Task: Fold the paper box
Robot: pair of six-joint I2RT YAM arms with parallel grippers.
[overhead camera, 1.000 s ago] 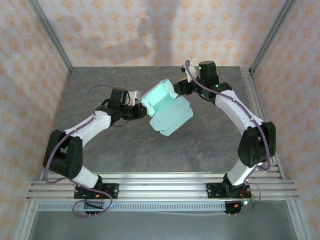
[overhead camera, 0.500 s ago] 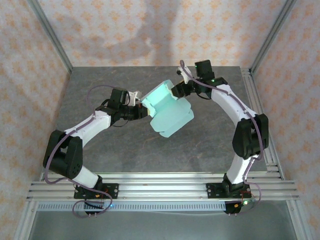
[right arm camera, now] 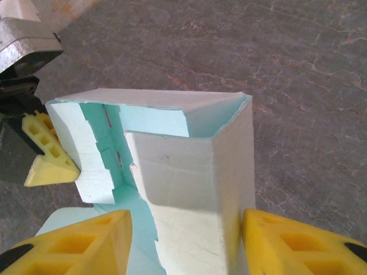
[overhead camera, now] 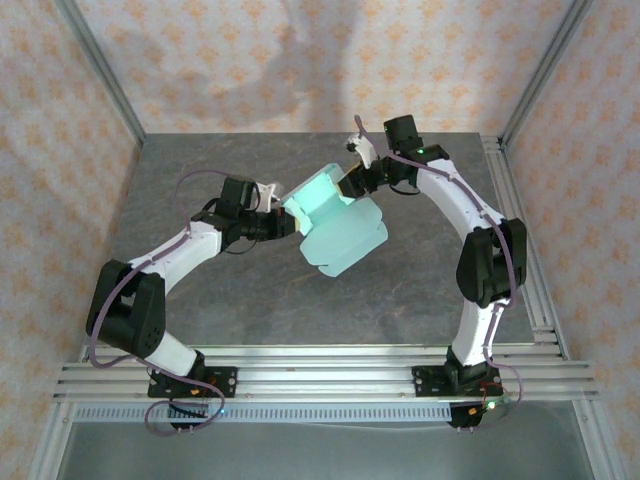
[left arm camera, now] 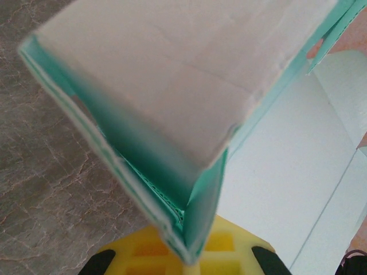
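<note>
Left claw (overhead camera: 285,222) pinched the paper box (overhead camera: 335,225) by its folded edge, mid worktop (overhead camera: 400,290) between both arms, while right claw (overhead camera: 352,180) stood spread astride its upright corner wall, contact there unclear, flaps cropped in wrist views.

Seen from the left wrist, the paper box (left arm camera: 172,86) blurs along its near folded edge and runs off the top and right of the picture. The left gripper (left arm camera: 186,255), pinching the card, is cut off at the bottom. In the right wrist view the bottom edge cuts the right gripper (right arm camera: 183,246), its yellow fingers (right arm camera: 74,243) and the box's lower part, and from above the box's raised walls hide both grippers' fingertips.
</note>
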